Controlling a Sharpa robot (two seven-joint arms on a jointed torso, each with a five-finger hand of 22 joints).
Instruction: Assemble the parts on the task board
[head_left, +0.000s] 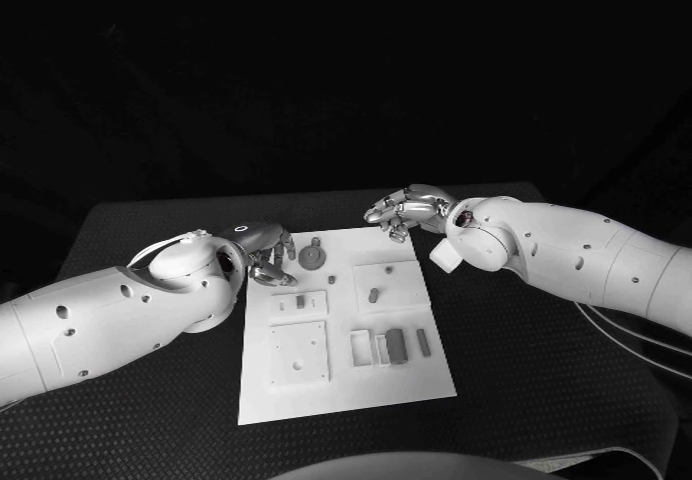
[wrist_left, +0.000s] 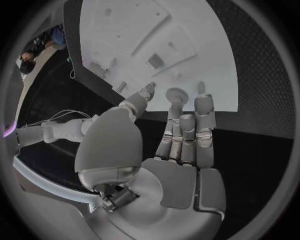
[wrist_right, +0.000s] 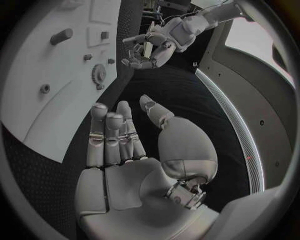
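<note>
The white task board (head_left: 339, 395) lies in the middle of the black desk (head_left: 562, 390), grey parts spread across it, a gear-like part (head_left: 312, 256) near its far left corner. The left hand (head_left: 264, 250) hovers at that corner, fingers apart and holding nothing. The right hand (head_left: 408, 210) hangs at the board's far edge, fingers loosely curled, apparently empty.

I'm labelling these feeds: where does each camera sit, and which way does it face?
Head view: on the head, looking down at the white task board; both arms show.
Left wrist view: behind the left hand, facing the board.
Right wrist view: behind the right hand, facing the board's edge.
Shared: the round grey gear, also in the right wrist view.
</note>
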